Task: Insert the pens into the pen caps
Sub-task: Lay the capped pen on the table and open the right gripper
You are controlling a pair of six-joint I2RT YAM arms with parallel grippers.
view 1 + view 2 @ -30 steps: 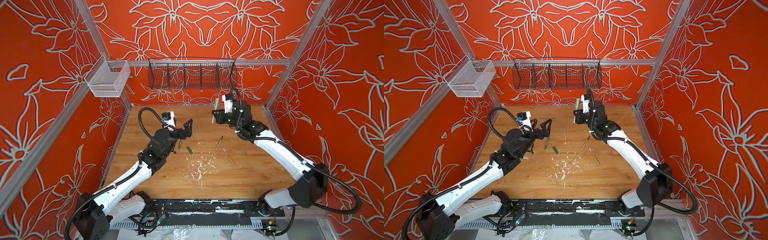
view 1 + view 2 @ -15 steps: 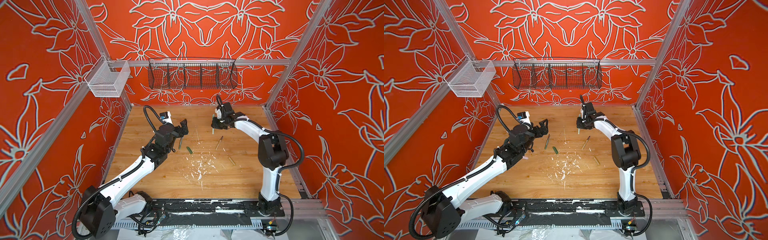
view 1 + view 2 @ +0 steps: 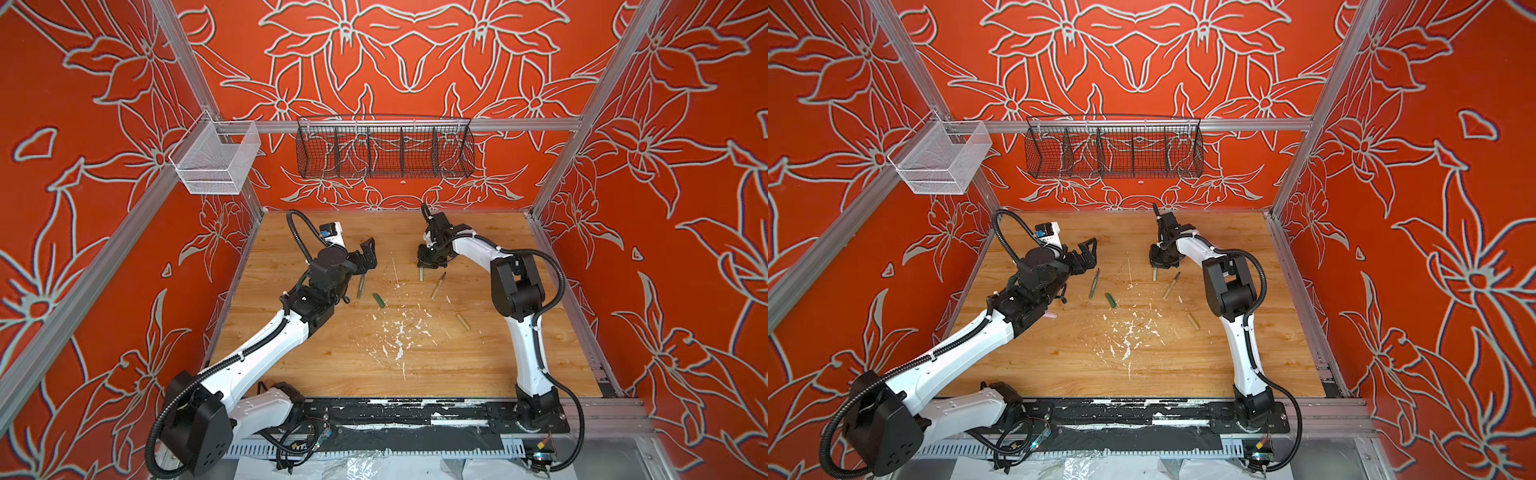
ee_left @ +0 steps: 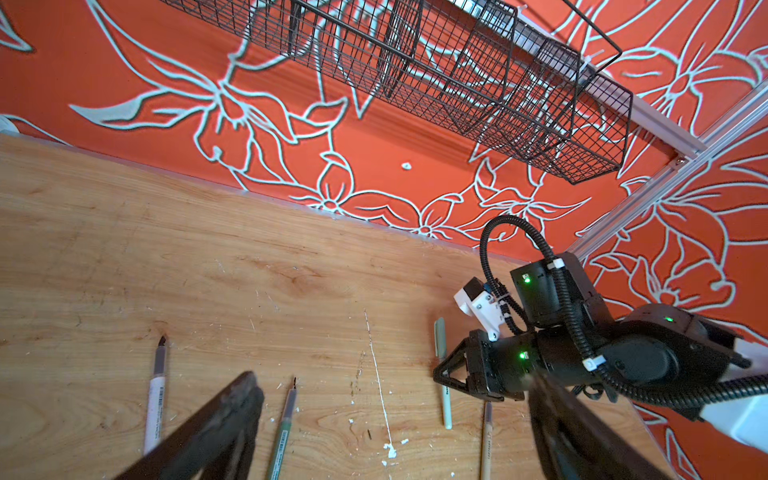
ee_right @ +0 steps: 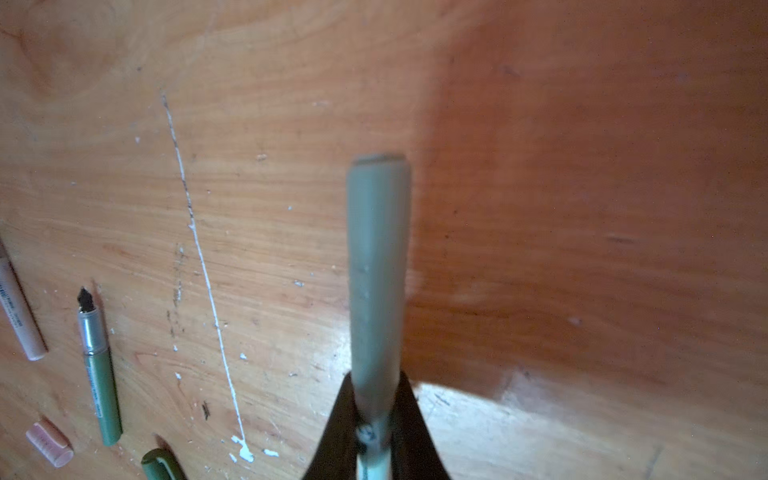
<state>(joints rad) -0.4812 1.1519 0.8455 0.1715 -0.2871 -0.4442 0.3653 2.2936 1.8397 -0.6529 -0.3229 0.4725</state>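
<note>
My right gripper (image 3: 430, 262) (image 5: 376, 382) is shut on the light green pen (image 5: 376, 270) (image 4: 444, 399), low over the table at the back middle. The light green cap (image 4: 439, 334) sits on that pen's end. My left gripper (image 3: 368, 253) (image 4: 392, 386) is open and empty, just above the dark green pen (image 3: 360, 286) (image 4: 284, 424). The dark green cap (image 3: 379, 300) lies beside that pen. The tan pen (image 3: 438, 286) and tan cap (image 3: 463, 322) lie to the right. The pink pen (image 4: 156, 399) and pink cap (image 5: 50, 442) lie under the left arm.
White paint flecks (image 3: 399, 332) spot the wooden table (image 3: 478, 365). A black wire basket (image 3: 384, 147) hangs on the back wall and a white mesh basket (image 3: 216, 162) on the left rail. Orange walls close in three sides.
The right arm has come down from a raised pose and brought the light green pen low over the table. The left gripper has hardly moved and stays open.
</note>
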